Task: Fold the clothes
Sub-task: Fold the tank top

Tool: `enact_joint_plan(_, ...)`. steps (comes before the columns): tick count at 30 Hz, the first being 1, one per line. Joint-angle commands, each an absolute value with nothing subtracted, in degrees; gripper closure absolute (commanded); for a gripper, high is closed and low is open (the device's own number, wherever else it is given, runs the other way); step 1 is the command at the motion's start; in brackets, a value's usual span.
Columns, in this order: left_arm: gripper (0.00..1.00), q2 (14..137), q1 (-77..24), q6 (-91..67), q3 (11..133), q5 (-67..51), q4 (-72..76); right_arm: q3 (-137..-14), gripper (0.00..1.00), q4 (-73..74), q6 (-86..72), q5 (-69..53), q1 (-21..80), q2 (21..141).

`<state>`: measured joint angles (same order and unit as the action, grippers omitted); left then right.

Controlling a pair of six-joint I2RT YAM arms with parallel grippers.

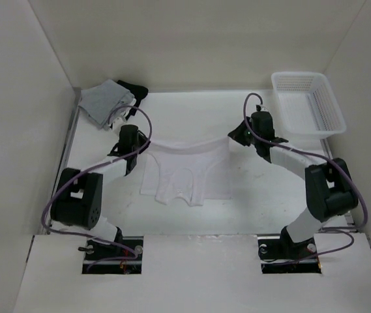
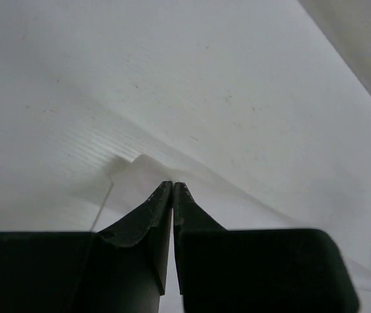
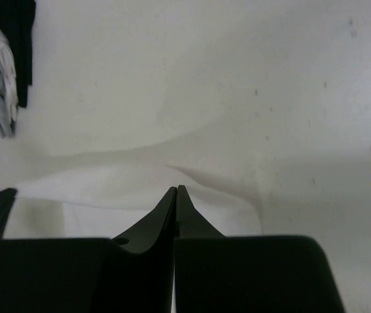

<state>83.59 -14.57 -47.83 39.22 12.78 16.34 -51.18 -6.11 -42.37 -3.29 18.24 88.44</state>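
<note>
The one white top (image 1: 184,175) lies mid-tabletop (image 1: 250,195), its far edge strung between the left claw (image 1: 139,151) and right claw (image 1: 236,135), each pinched together on a corner, clearest in the wrist views; only overhead shows one basket (image 1: 309,104), and one black garment (image 1: 134,88) lies half hidden behind one grey garment (image 1: 105,103).

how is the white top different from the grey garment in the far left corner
The white top lies spread in the middle; the grey garment sits folded small in the corner. The white top's far edge is pinched by the left pincer and right pincer; no pincer holds the grey garment. Both are soft cloth on the table.
</note>
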Motion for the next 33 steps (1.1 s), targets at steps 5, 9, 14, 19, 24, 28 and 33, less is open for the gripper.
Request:
enact_joint_plan(5, 0.95, 85.0, -10.1, -53.0, 49.0, 3.0, 27.9, -60.4, 0.99, -14.4, -43.4, -8.8, 14.9, 91.0)
enact_joint_plan(9, 0.95, 77.7, -9.9, -53.8, 41.1, 2.2, 28.3, -52.5, 0.99, -14.8, -43.4, -6.9, 15.0, 84.5)
enact_joint_plan(14, 0.95, 66.6, -8.7, -55.3, 28.6, -0.3, 28.7, -40.1, 0.99, -16.9, -43.6, -4.7, 16.7, 75.3)
enact_joint_plan(19, 0.95, 54.7, -6.6, -56.1, 18.6, -4.0, 25.3, -29.9, 0.99, -15.9, -43.6, -4.0, 19.4, 65.9)
enact_joint_plan(24, 0.95, 47.5, -5.8, -54.6, 13.0, -4.6, 18.8, -23.6, 0.97, -14.1, -44.2, -2.9, 22.2, 62.1)
enact_joint_plan(28, 0.95, 47.1, -4.4, -54.3, 8.8, -4.5, 18.1, -20.8, 0.97, -14.3, -45.9, -2.5, 24.1, 62.8)
enact_joint_plan(33, 0.90, 47.3, -4.4, -54.6, 4.9, -4.9, 18.9, -18.7, 0.93, -14.2, -47.5, -1.6, 25.8, 65.1)
